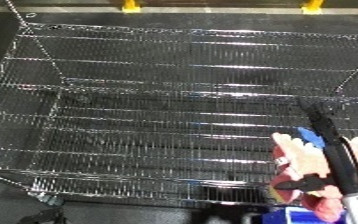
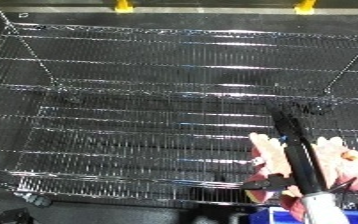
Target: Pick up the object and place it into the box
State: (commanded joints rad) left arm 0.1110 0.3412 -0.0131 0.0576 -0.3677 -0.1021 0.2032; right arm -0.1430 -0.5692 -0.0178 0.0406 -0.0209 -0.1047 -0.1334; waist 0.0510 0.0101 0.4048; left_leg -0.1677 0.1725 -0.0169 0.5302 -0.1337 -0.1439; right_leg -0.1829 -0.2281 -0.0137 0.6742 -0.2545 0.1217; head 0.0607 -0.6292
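Right hand, black fingers curled round a pink, soft-looking packet with a blue patch, held over the near right part of the silver wire-mesh bin; long axis unclear; left hand just in view at the bottom left.

Warehouse-like floor; wire-mesh bin; yellow floor posts
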